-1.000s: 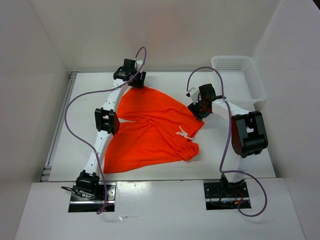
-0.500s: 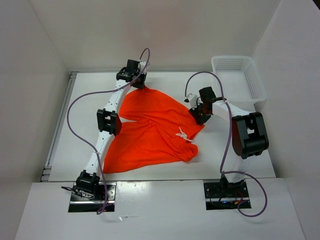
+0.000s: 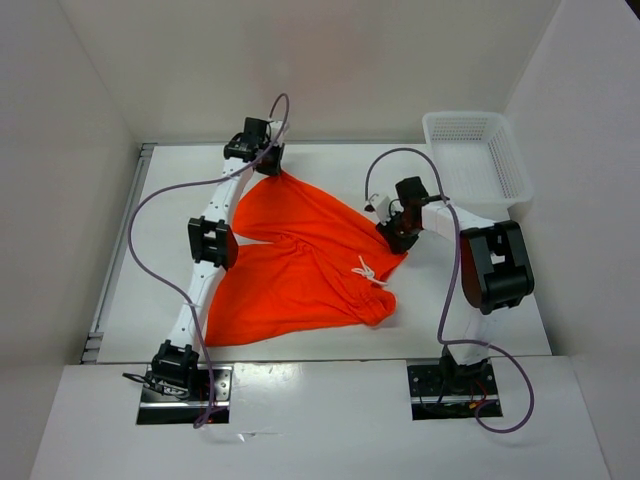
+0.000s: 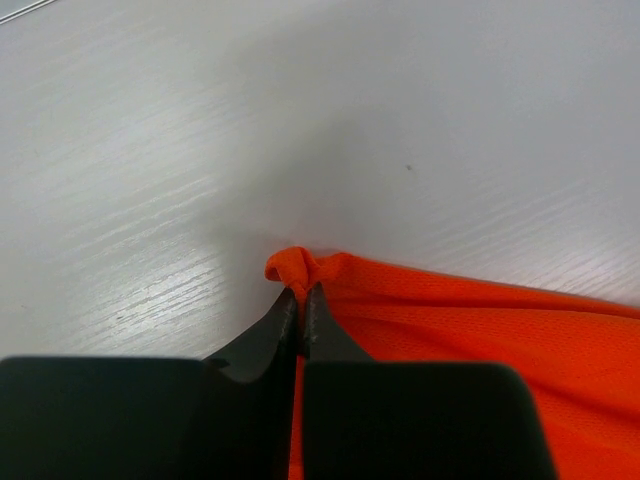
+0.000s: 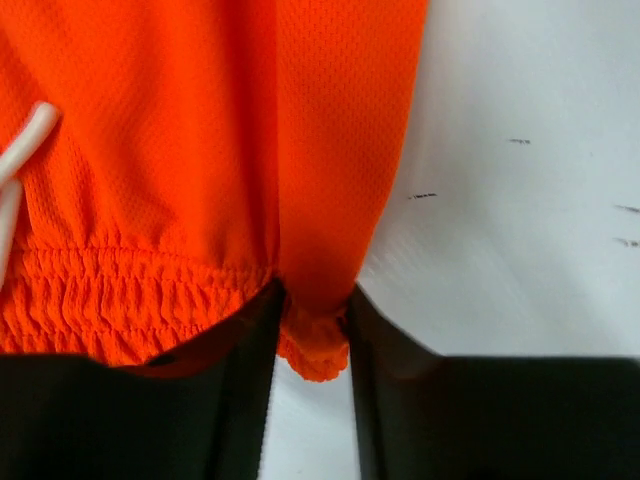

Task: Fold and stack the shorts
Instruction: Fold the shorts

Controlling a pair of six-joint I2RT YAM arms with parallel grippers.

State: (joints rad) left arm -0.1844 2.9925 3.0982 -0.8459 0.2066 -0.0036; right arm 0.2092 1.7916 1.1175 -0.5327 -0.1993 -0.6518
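The left gripper [image 4: 302, 300] pinches shut on an orange corner, upper centre of the overhead view. The right gripper [image 5: 313, 320] clamps a bunched bit of waistband, right of centre. Between them the shorts [image 3: 300, 260] lie spread on the table [image 3: 160, 230], drawstring [image 3: 368, 268] showing. I'd guess the two corners are held to carry the cloth into a fold. The basket [image 3: 475, 160] sits upper right.

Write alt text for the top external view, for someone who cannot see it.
Orange shorts lie spread on a white table, pinched at two corners: the left gripper holds the far corner, the right gripper the waistband end near the white drawstring. A white basket sits far right.
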